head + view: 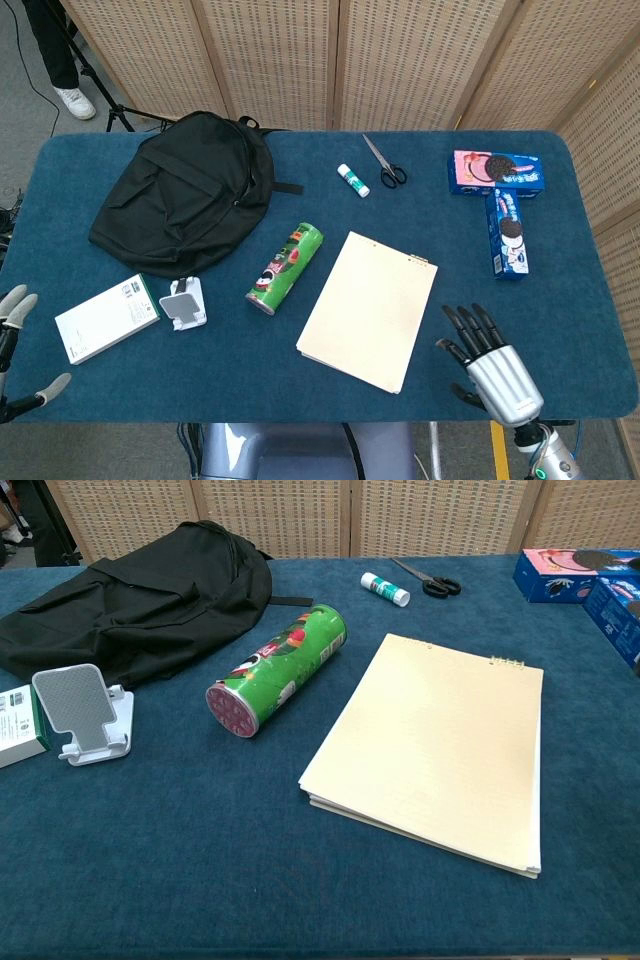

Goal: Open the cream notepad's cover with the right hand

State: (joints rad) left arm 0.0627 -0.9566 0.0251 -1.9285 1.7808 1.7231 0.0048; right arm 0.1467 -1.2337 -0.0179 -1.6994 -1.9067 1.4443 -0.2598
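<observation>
Notepad (368,311) of cream colour lies closed and flat on the blue bench (230,360), a little right of the middle, turned at an angle, with its binding on the far edge and its free edge toward the robot. A green snack can (285,268) lies just beside it on the left, not touching. The right robot hand (492,366) hovers near the notepad's near right corner, apart from it; it is released, its fingers spread and pointing away from the robot, and nothing is in it. The left robot hand (18,348) is at the far left edge of the bench, only partly seen, fingers apart and holding nothing. The chest view shows no hand at all. I judge the step in hand to be the approach, so the cover is not yet touched. To do it well, the right robot hand should come to the near edge or the right corner, where the chest view shows the cover lying over a stack of sheets. It should catch only the top sheet, not several pages, and lift it in an arc toward the binding. Pressing down too hard may slide the whole notepad on the cloth, so a light touch from the side seems better.
</observation>
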